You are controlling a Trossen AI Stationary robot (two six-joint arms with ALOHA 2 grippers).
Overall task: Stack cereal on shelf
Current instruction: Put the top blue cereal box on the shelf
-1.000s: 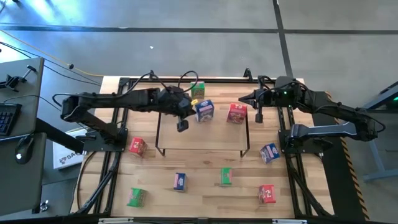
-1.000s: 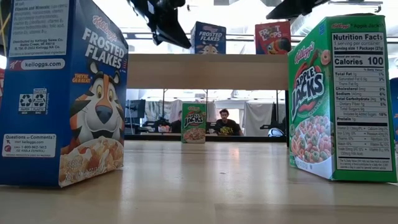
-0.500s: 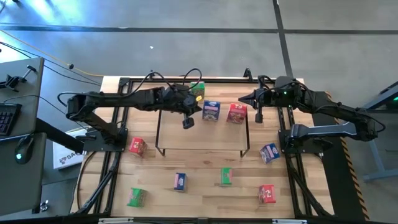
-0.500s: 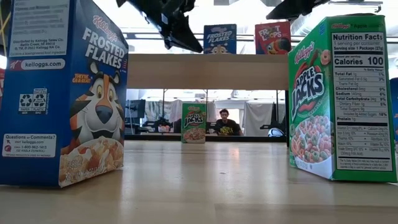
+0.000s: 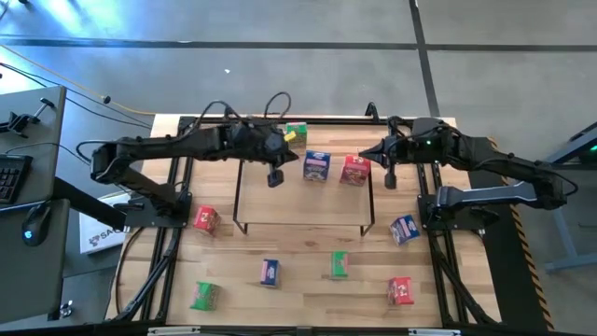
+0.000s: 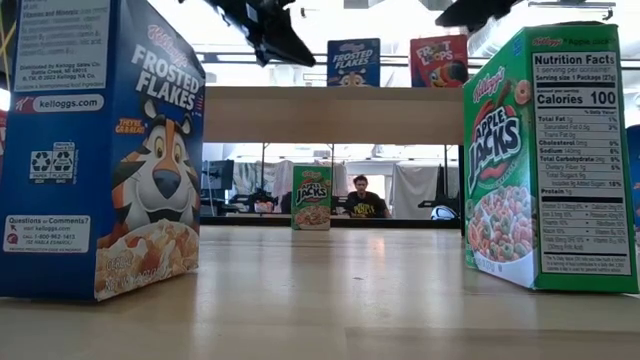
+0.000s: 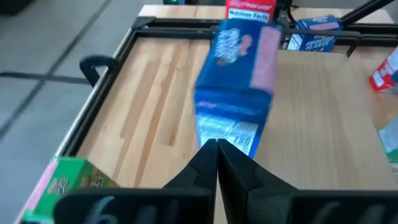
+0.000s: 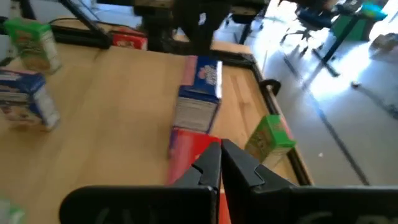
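A blue cereal box (image 5: 316, 166) and a red cereal box (image 5: 354, 170) stand upright side by side on the shelf's wood top (image 6: 330, 100). My left gripper (image 5: 287, 159) is shut and empty. It hovers over the shelf's left part and points toward the table's right edge at the blue box (image 7: 239, 93), a short gap away. My right gripper (image 5: 364, 152) is shut and empty. It hovers just above the red box (image 8: 189, 155) and points toward the table's left edge. A green box (image 5: 296, 133) stands on the table behind the shelf.
Loose boxes stand on the table nearer than the shelf: red (image 5: 206, 219), blue (image 5: 270, 272), green (image 5: 339, 264), green (image 5: 204, 296), red (image 5: 401, 290) and blue (image 5: 404, 228). The black table-edge frame (image 5: 177, 187) runs along both sides. A person (image 6: 363, 200) sits in the room beyond.
My left gripper went toward the table's right edge. Its shut tips came close behind the blue box, which slid right along the shelf top toward the red box and stayed upright. The gripper then drew back left and up, clear of the box.
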